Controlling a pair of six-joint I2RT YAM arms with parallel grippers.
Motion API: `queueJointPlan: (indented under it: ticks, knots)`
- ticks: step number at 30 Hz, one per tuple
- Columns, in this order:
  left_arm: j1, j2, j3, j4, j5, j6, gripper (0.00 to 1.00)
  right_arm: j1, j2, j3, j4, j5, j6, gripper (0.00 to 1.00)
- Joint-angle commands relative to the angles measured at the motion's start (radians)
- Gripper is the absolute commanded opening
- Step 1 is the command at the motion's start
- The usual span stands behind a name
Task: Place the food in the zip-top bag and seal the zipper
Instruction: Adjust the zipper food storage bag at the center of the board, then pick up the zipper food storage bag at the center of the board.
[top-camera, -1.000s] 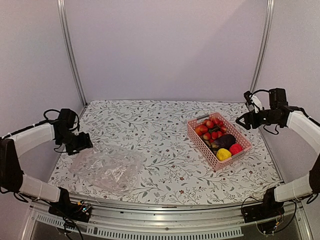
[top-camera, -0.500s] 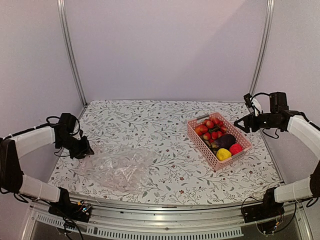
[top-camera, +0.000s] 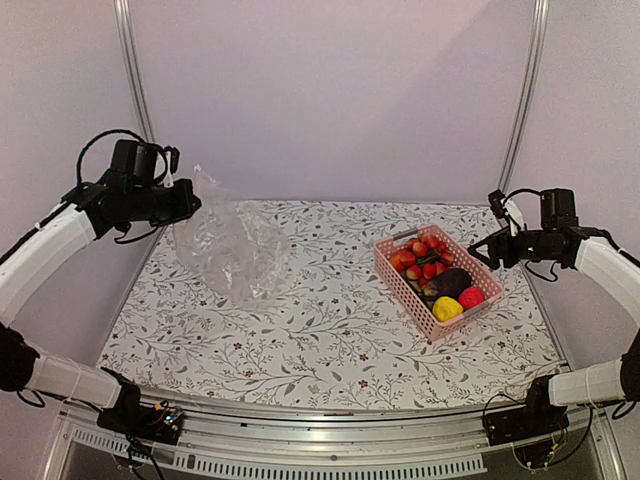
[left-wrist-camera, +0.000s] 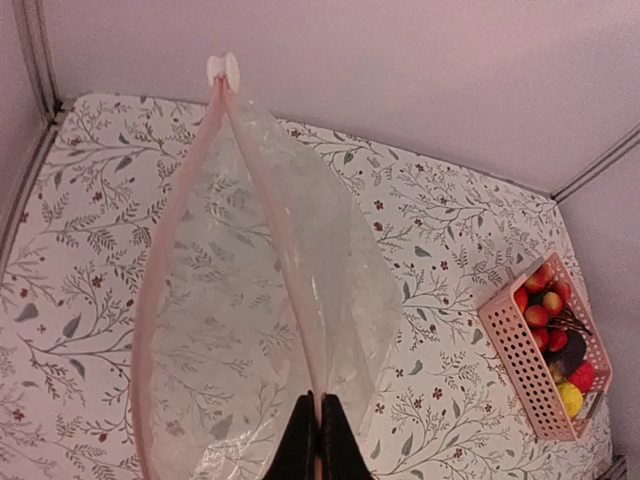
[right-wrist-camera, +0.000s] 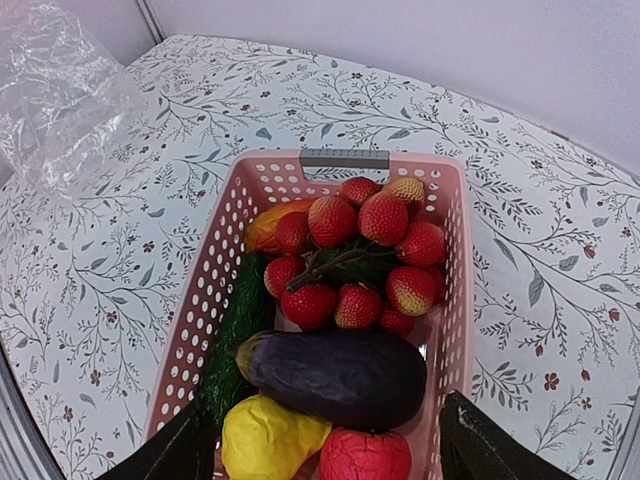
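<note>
The clear zip-top bag (top-camera: 232, 252) hangs off the table at the back left, its lower part over the cloth. My left gripper (top-camera: 188, 203) is shut on its mouth edge. In the left wrist view the left gripper (left-wrist-camera: 320, 405) pinches the zipper (left-wrist-camera: 272, 225), a pinkish strip that runs up to a white slider (left-wrist-camera: 222, 69). The mouth gapes a little. The food lies in the pink basket (right-wrist-camera: 215, 290): strawberries (right-wrist-camera: 360, 215), an eggplant (right-wrist-camera: 330, 375), a yellow pepper (right-wrist-camera: 265, 440), a red pepper (right-wrist-camera: 365, 455) and a cucumber (right-wrist-camera: 235, 320). My right gripper (right-wrist-camera: 325, 405) hovers open above the basket's near end, holding nothing.
The pink basket (top-camera: 400, 285) stands on the right of the floral tablecloth (top-camera: 320, 330), with my right gripper (top-camera: 480, 248) at its far right side. White walls and metal posts (top-camera: 135, 100) close in the back and sides.
My left gripper has shut on the bag's mouth edge and lifted the bag off the table, up and toward the back left. The right arm has barely moved.
</note>
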Motion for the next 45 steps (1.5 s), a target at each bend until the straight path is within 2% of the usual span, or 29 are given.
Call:
queueJointPlan:
  ticks: [1,3,8,9,12,13,15,19,24,27,32,38,45]
  knots:
    - [-0.245,0.063,0.18,-0.106,-0.337,0.247,0.0,0.001,-0.021,-0.016,0.023,0.013,-0.004,0.76]
    - [-0.398,0.116,0.202,-0.102,-0.438,0.314,0.0,0.001,-0.02,-0.018,0.025,0.015,-0.005,0.76]
    - [-0.663,0.34,0.223,-0.162,-0.553,0.391,0.03,0.001,-0.01,-0.018,0.027,0.016,-0.006,0.76]
    - [-0.7,0.392,0.227,-0.174,-0.593,0.4,0.06,0.001,-0.008,-0.019,0.027,0.015,-0.007,0.76]
    - [-0.779,0.538,0.307,-0.268,-0.698,0.376,0.35,0.001,-0.001,-0.021,0.027,0.008,-0.005,0.76]
    - [-0.806,0.573,0.34,-0.288,-0.721,0.365,0.4,0.001,0.0,-0.021,0.027,0.006,-0.005,0.76]
    - [-0.875,0.595,0.375,-0.277,-0.737,0.387,0.46,0.001,0.002,-0.021,0.026,0.005,-0.005,0.76]
    - [-0.985,0.541,0.364,-0.196,-0.712,0.45,0.52,0.001,0.0,-0.024,0.024,0.005,-0.006,0.76]
    - [-1.006,0.473,0.298,-0.163,-0.773,0.366,0.54,0.001,-0.004,-0.023,0.024,0.007,-0.014,0.75]
    - [-1.006,0.453,0.201,-0.108,-0.842,0.32,0.51,0.001,-0.007,-0.023,0.023,0.007,-0.016,0.75]
    - [-1.004,0.456,0.029,-0.027,-0.939,0.329,0.46,0.001,-0.011,-0.026,0.023,0.007,-0.018,0.75]
    - [-0.987,0.522,-0.074,0.039,-0.968,0.344,0.51,0.001,0.0,-0.026,0.023,0.008,-0.023,0.75]
    - [-0.939,0.657,-0.082,0.067,-1.044,0.354,0.56,0.002,0.0,-0.026,0.021,0.009,-0.023,0.75]
